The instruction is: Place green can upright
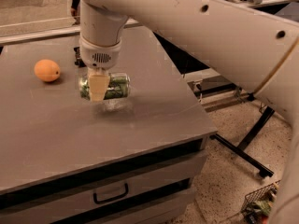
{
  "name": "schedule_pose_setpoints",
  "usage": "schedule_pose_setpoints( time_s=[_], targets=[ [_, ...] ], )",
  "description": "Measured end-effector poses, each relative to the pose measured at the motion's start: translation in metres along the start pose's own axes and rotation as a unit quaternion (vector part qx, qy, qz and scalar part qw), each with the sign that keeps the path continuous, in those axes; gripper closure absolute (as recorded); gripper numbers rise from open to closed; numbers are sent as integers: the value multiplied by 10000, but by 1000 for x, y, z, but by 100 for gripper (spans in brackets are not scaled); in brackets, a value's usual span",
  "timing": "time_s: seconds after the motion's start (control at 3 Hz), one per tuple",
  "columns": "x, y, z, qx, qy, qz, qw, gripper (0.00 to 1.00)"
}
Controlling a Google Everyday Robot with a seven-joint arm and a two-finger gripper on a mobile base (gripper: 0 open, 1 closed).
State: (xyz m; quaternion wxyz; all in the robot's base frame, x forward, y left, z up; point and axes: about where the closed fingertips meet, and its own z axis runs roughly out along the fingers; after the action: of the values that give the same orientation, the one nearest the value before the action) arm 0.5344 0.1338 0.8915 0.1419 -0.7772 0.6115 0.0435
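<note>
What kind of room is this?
Probably an office or lab: there is a grey cabinet with drawers and a speckled hard floor. The pincer holds the can over the cabinet top.

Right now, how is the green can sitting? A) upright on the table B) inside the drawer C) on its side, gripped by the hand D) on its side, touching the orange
C: the green can lies sideways with the hand clamped across it, well apart from the orange.
</note>
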Motion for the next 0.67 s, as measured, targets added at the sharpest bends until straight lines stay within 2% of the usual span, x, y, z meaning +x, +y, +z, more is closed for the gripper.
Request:
schedule_pose_setpoints(
  time_s=[0.33,0.67],
  targets=[
    [-6,4,-13,197,-730,2,9971,100],
    [-11,6,-25,525,-1799,-73,9823,100]
  ],
)
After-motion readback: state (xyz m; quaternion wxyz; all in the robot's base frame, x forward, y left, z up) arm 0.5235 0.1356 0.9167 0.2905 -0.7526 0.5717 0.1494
